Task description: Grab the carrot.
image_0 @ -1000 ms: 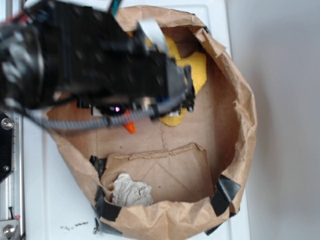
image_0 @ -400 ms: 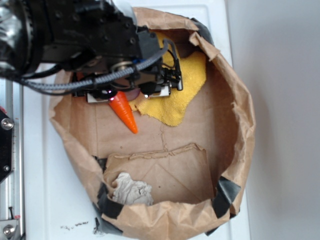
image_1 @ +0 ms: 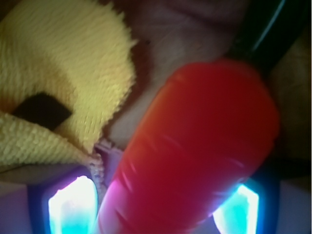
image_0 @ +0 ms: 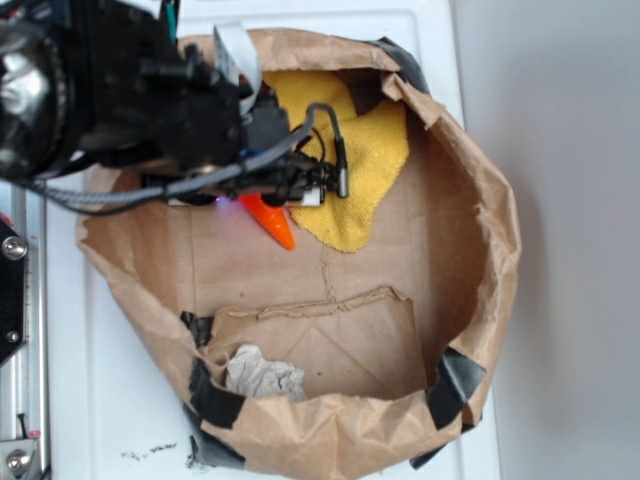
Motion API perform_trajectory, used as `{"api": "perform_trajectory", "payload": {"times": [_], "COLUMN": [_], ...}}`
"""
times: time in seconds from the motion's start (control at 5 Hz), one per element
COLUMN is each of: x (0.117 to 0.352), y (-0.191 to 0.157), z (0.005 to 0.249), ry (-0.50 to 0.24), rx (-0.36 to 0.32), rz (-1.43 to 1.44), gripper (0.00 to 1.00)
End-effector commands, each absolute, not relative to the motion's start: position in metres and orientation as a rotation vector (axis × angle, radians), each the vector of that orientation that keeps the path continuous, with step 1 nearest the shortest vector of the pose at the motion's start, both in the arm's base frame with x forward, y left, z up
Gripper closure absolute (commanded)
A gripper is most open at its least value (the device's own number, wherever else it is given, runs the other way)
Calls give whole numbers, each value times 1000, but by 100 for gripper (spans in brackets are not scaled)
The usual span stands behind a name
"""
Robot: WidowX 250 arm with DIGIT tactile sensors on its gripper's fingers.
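Carrot (image_1: 195, 156) placement is seen inside the paper bag (image_0: 480, 200), beside the yellow cloth (image_0: 360, 180), its tip protruding beneath the gripper (image_0: 265, 195). The jaws appear open around it, so the grab is judged not yet done; closing and lifting remain.

The exterior view is evenly bright with soft shadows, though the arm (image_0: 120, 100) is blurred. The wrist view is very soft; the carrot (image_1: 195, 156) looks overexposed, perhaps tinted by glowing cyan patches below.
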State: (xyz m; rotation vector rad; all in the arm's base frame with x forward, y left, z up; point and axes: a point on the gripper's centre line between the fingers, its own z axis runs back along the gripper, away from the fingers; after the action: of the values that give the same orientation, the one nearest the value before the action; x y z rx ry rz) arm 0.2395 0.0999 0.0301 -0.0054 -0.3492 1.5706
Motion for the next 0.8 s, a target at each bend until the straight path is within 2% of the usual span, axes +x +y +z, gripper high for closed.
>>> {"api": "perform_trajectory", "payload": {"times": [0.0,0.2,0.4,0.6], "x": [232,233,232,229], "y": [114,119,120,104], "z": [32,31,32,34], "ry": [-370,-356,-350,-403], "rx": [17,0,-13,-26], "rz": [1565,1561,1552,1453], "gripper": [19,100,100,100]}}
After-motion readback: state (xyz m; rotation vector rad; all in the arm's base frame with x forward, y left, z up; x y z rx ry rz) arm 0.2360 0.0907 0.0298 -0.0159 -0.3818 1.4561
